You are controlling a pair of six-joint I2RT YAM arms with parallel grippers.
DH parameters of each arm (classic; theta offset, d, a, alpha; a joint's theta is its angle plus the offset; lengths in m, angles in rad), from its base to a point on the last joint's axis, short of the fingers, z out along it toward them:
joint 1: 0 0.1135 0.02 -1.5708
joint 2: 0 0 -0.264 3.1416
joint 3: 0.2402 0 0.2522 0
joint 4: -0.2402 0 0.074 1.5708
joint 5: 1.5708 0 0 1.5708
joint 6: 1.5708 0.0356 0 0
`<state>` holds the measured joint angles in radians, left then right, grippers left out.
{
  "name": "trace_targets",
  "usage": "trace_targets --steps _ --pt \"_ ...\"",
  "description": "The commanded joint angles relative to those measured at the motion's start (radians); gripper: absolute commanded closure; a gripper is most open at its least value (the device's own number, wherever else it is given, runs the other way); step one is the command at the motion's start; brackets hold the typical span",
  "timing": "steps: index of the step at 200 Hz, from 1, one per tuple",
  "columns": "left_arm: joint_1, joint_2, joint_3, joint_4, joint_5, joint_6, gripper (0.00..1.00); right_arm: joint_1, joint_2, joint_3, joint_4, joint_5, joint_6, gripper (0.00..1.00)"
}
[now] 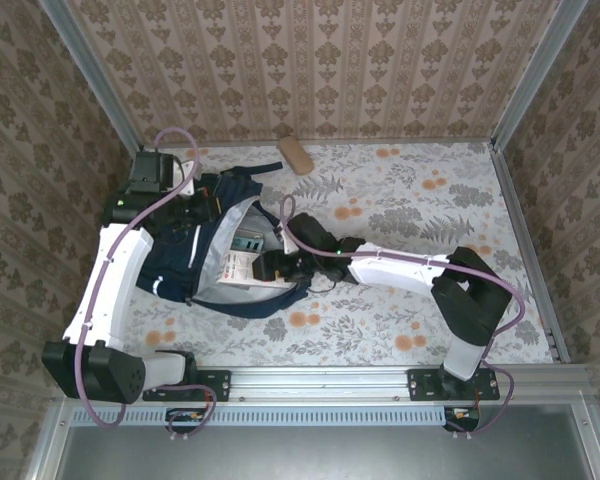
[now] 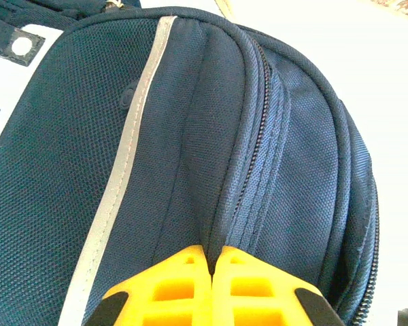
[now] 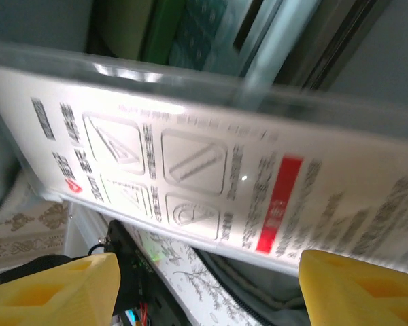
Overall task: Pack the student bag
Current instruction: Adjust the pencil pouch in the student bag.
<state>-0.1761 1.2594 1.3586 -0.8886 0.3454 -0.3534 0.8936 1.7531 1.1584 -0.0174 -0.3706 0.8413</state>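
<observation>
The student bag (image 1: 180, 262), navy with a thin white stripe, lies at the table's left with its mouth open toward the right and its pale grey lining showing. My left gripper (image 1: 195, 205) holds the bag's upper edge. In the left wrist view its yellow fingers (image 2: 183, 285) are shut on a fold of the bag's fabric (image 2: 190, 136) beside the zipper. My right gripper (image 1: 275, 268) is at the bag's mouth, open (image 3: 207, 288). A white printed geometry-set pack (image 3: 190, 176) lies just beyond its fingertips inside the bag (image 1: 242, 268), not clamped. A green item (image 1: 248, 240) sits deeper in.
A tan oblong block (image 1: 296, 155) lies at the back of the floral tabletop (image 1: 420, 210). Wallpapered walls and metal posts (image 1: 525, 85) close in the sides. A metal rail (image 1: 380, 380) runs along the near edge.
</observation>
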Motion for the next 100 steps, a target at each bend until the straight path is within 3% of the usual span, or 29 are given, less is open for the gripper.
trace_targets --steps 1,46,80,100 --pt "-0.030 -0.036 0.009 0.054 0.035 -0.029 1.00 0.039 -0.002 -0.015 0.147 0.029 0.098 0.33" --pt "-0.048 -0.068 0.054 0.000 0.027 -0.021 1.00 0.039 0.092 0.043 0.429 -0.001 0.298 0.37" --pt "-0.060 -0.093 0.040 0.018 0.034 -0.052 1.00 0.048 0.224 0.171 0.394 -0.014 0.397 0.51" --pt "-0.060 -0.098 0.062 0.008 0.035 -0.052 1.00 0.061 0.262 0.218 0.273 0.022 0.384 0.52"
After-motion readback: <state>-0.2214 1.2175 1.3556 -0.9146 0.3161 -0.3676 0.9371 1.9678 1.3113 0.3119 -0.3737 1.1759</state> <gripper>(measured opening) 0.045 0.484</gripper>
